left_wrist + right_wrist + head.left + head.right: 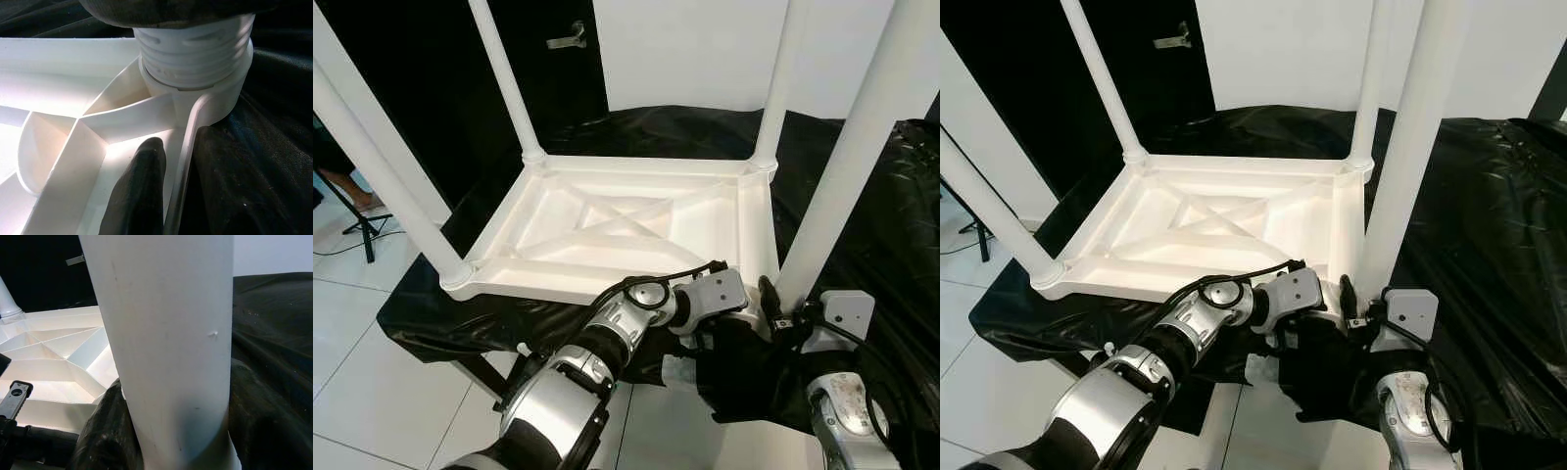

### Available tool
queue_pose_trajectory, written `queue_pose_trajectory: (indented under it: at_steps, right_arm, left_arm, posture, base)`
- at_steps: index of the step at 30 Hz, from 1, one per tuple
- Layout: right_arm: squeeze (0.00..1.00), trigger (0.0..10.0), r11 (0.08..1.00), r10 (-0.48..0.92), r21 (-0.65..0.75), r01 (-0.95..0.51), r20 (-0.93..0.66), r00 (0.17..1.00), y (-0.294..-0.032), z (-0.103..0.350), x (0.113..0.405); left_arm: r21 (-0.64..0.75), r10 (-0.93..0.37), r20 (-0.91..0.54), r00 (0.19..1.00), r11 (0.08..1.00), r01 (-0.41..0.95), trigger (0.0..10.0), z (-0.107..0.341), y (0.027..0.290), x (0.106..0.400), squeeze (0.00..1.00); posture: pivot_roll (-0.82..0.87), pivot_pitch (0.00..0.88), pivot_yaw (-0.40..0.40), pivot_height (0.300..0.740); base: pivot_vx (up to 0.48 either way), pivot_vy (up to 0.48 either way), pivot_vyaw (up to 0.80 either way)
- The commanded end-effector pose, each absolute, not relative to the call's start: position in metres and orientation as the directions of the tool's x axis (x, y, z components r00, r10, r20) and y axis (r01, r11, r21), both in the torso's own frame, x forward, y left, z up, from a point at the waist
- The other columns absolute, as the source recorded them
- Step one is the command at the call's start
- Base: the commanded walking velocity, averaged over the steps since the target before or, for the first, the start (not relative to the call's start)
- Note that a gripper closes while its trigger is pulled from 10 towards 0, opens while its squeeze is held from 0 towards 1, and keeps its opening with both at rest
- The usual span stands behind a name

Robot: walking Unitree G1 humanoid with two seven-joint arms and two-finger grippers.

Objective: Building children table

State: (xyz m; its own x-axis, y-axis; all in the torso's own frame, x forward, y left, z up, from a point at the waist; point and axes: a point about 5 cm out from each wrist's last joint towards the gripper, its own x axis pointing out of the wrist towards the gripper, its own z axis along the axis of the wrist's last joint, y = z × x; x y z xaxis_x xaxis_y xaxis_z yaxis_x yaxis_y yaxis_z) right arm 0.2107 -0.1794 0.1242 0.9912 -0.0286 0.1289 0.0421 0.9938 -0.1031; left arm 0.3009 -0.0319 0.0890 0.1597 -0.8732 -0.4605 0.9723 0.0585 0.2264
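A white plastic children's table (558, 211) lies upside down on a black sheet (891, 196), its four legs pointing up. The near right leg (847, 147) stands in its corner socket, with its screw thread (195, 44) partly showing above the socket. My right gripper (181, 431) is shut around this leg low down, a black finger on each side. My left gripper (178, 147) reaches across to the same corner and is shut on the table's rim (188, 127). One of its fingers (139, 191) is inside the rim and the other is outside.
The other legs rise at the far left (504, 78), far right (778, 83) and near left (382, 166). White tiled floor (372, 372) lies below the work surface's near edge. A stand's feet (357, 230) and a dark door with a handle (568, 39) are at the left.
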Motion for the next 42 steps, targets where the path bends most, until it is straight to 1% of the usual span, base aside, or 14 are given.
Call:
queue_pose_trajectory:
  at_steps: [1, 2, 3, 4, 5, 6, 7, 13, 14, 18, 26, 27, 28, 42]
  right_arm:
    - [0.0, 0.0, 0.985, -0.086, -0.141, 0.103, 0.118, 0.989, -0.193, 0.122, 0.208]
    - [0.0, 0.0, 0.985, -0.086, -0.141, 0.103, 0.118, 0.989, -0.193, 0.122, 0.208]
    - [0.0, 4.0, 0.987, -0.044, -0.15, 0.062, 0.116, 0.992, -0.189, 0.122, 0.208]
    - [0.0, 4.0, 0.987, -0.044, -0.15, 0.062, 0.116, 0.992, -0.189, 0.122, 0.208]
    - [0.0, 10.0, 0.989, 0.06, -0.141, -0.049, 0.079, 0.995, -0.181, 0.119, 0.209]
    - [0.0, 10.0, 0.989, 0.06, -0.141, -0.049, 0.079, 0.995, -0.181, 0.119, 0.209]
    - [1.0, 10.0, 0.983, 0.127, -0.139, -0.116, 0.073, 0.989, -0.177, 0.119, 0.208]
    - [1.0, 10.0, 0.951, 0.27, -0.171, -0.257, 0.056, 0.961, -0.18, 0.122, 0.209]
    - [0.0, 10.0, 0.928, 0.339, -0.173, -0.329, 0.032, 0.94, -0.181, 0.123, 0.209]
    - [0.0, 10.0, 0.836, 0.512, -0.21, -0.507, -0.033, 0.859, -0.184, 0.126, 0.202]
    - [0.0, 10.0, 0.815, 0.514, -0.283, -0.506, -0.052, 0.856, -0.205, 0.135, 0.214]
    - [0.0, 2.9, 0.81, 0.515, -0.287, -0.511, -0.065, 0.855, -0.209, 0.135, 0.217]
    - [0.0, 0.0, 0.799, 0.529, -0.286, -0.529, -0.083, 0.845, -0.212, 0.135, 0.218]
    - [0.0, 0.0, 0.828, 0.53, -0.14, -0.544, -0.125, 0.839, -0.199, 0.118, 0.208]
  left_arm:
    - [0.253, -0.722, -0.551, 0.419, 0.334, 0.908, 10.0, 0.042, -0.018, 0.291, 0.0]
    - [0.253, -0.722, -0.551, 0.419, 0.334, 0.908, 10.0, 0.042, -0.018, 0.291, 0.0]
    - [0.253, -0.723, -0.548, 0.42, 0.335, 0.907, 10.0, 0.043, -0.019, 0.292, 0.0]
    - [0.253, -0.723, -0.548, 0.42, 0.335, 0.907, 10.0, 0.043, -0.019, 0.292, 0.0]
    - [0.251, -0.726, -0.547, 0.418, 0.334, 0.908, 10.0, 0.043, -0.021, 0.291, 0.0]
    - [0.251, -0.726, -0.547, 0.418, 0.334, 0.908, 10.0, 0.043, -0.021, 0.291, 0.0]
    - [0.25, -0.727, -0.549, 0.413, 0.329, 0.911, 10.0, 0.042, -0.021, 0.29, 0.0]
    - [0.254, -0.726, -0.549, 0.414, 0.328, 0.91, 10.0, 0.043, -0.021, 0.291, 0.0]
    - [0.254, -0.726, -0.548, 0.415, 0.328, 0.91, 10.0, 0.043, -0.021, 0.291, 0.0]
    - [0.252, -0.728, -0.552, 0.406, 0.319, 0.914, 10.0, 0.041, -0.021, 0.288, 0.0]
    - [0.25, -0.728, -0.553, 0.405, 0.319, 0.914, 10.0, 0.04, -0.022, 0.287, 0.0]
    - [0.25, -0.728, -0.552, 0.406, 0.319, 0.914, 10.0, 0.041, -0.022, 0.288, 0.0]
    - [0.251, -0.728, -0.551, 0.407, 0.32, 0.914, 10.0, 0.041, -0.022, 0.288, 0.0]
    - [0.262, -0.727, -0.551, 0.41, 0.316, 0.912, 10.0, 0.043, -0.02, 0.291, 0.0]
  posture:
    - [0.03, 0.0, 0.067, 0.74]
    - [0.03, 0.0, 0.067, 0.74]
    - [0.02, 0.0, 0.068, 0.74]
    - [0.02, 0.0, 0.068, 0.74]
    - [0.02, 0.0, 0.072, 0.74]
    - [0.02, 0.0, 0.072, 0.74]
    - [0.02, 0.0, 0.071, 0.74]
    - [0.02, 0.0, 0.075, 0.74]
    - [0.01, 0.0, 0.076, 0.74]
    - [0.01, 0.0, 0.074, 0.74]
    - [0.01, 0.0, 0.072, 0.74]
    - [0.01, 0.0, 0.072, 0.74]
    - [0.01, 0.0, 0.072, 0.74]
    - [0.01, 0.0, 0.083, 0.74]
  base:
    - [0.0, 0.0, 0.0]
    - [0.0, 0.0, 0.0]
    - [0.0, 0.0, 0.0]
    - [0.0, 0.0, 0.0]
    - [0.0, 0.0, 0.0]
    - [0.0, 0.0, 0.0]
    - [0.0, 0.0, 0.0]
    - [0.0, 0.0, 0.0]
    - [0.0, 0.0, 0.0]
    - [0.0, 0.0, 0.0]
    - [0.0, 0.0, 0.0]
    - [0.0, 0.0, 0.0]
    - [0.0, 0.0, 0.0]
    - [0.0, 0.0, 0.0]
